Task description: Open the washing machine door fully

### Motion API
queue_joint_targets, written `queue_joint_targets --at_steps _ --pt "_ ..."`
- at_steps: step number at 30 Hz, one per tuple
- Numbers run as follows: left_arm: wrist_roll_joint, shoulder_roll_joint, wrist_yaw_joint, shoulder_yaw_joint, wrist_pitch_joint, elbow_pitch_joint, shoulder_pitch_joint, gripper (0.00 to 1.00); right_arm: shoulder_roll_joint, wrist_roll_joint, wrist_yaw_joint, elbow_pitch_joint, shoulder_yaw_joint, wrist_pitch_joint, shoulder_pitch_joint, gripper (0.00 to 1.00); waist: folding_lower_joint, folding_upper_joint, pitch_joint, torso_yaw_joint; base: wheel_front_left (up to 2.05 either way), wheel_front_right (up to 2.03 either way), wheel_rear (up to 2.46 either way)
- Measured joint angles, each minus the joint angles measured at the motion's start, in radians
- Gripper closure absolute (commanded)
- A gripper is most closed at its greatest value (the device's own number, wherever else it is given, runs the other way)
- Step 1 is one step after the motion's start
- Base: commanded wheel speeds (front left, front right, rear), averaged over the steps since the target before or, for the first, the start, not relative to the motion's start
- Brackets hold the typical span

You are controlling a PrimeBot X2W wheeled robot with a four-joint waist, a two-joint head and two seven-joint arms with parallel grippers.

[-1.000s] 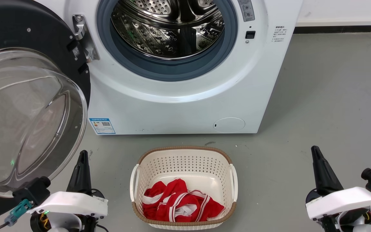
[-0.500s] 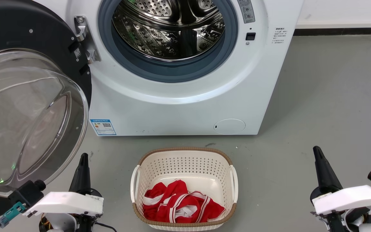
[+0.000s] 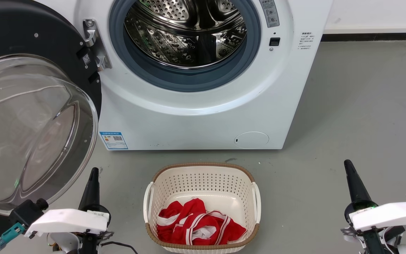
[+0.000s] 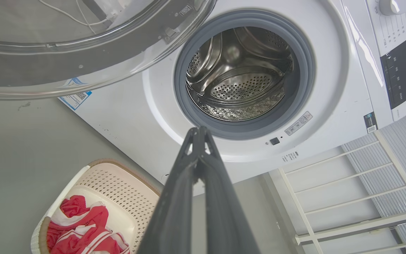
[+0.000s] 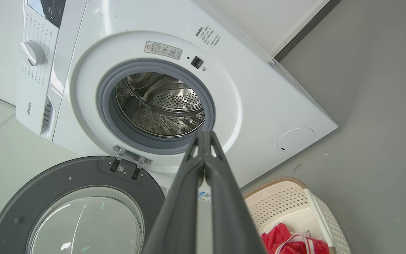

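Nearest, the left gripper (image 3: pixel 94 175) and right gripper (image 3: pixel 349 166) hang low, fingers pressed together on nothing, well apart, with the cream basket (image 3: pixel 203 167) on open grey floor (image 3: pixel 351 106) between them. The washing machine door (image 3: pixel 30 35) stands swung wide, its glass rim near the left gripper. Beyond, the washing machine (image 3: pixel 196 120) shows its steel drum (image 3: pixel 189 31) uncovered.
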Motion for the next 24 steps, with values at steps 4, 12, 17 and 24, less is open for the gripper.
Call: queue_joint_targets --at_steps 4,12,17,24 --pt "-0.046 -0.001 -0.001 0.003 0.01 0.003 -0.001 1.0 -0.001 0.047 0.0 0.006 -0.002 0.008 -0.001 1.0 0.0 0.0 -0.002 0.001 0.0 0.0 0.0" --pt "-0.119 -0.005 -0.003 0.007 0.029 0.01 -0.003 1.0 -0.001 0.127 0.0 0.015 -0.008 0.018 -0.004 1.0 0.0 0.0 -0.006 0.002 0.0 0.0 0.0" --pt "-0.179 -0.009 -0.01 0.012 0.045 0.013 -0.004 1.0 -0.001 0.19 0.0 0.024 -0.013 0.028 -0.006 1.0 0.0 0.0 -0.009 0.003 0.0 0.0 0.0" --pt "-0.245 -0.013 -0.011 0.017 0.063 0.018 -0.005 1.0 -0.001 0.26 0.0 0.033 -0.019 0.042 -0.018 1.0 0.0 0.0 -0.012 0.004 0.0 0.0 0.0"
